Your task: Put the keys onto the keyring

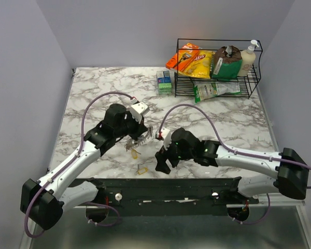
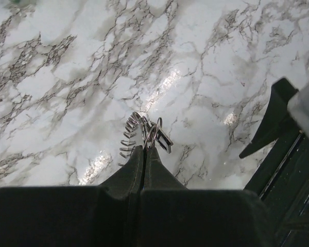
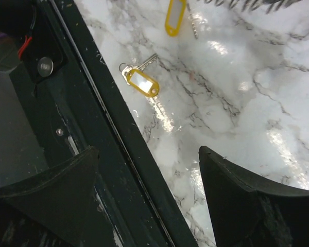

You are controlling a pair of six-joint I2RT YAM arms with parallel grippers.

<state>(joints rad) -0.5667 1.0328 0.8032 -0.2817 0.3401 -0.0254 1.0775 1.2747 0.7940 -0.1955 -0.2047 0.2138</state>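
My left gripper (image 1: 137,136) is shut on the keyring (image 1: 138,140), a thin wire ring with small metal hooks fanned from it, and holds it well above the marble. In the left wrist view the closed fingertips (image 2: 144,150) pinch the ring (image 2: 153,133), with its small metal hooks to the left. A key with a yellow head (image 1: 141,169) lies by the table's front edge; it shows in the right wrist view (image 3: 141,82) too. A second yellow-headed key (image 1: 135,153) lies under the ring and shows in the right wrist view (image 3: 174,18). My right gripper (image 1: 163,162) is open and empty over the front edge (image 3: 148,152).
A black wire rack (image 1: 217,78) with snack bags and a soap bottle stands at the back right. A small green and blue box (image 1: 164,81) sits left of it. The black mounting rail (image 1: 166,188) runs along the table's near edge.
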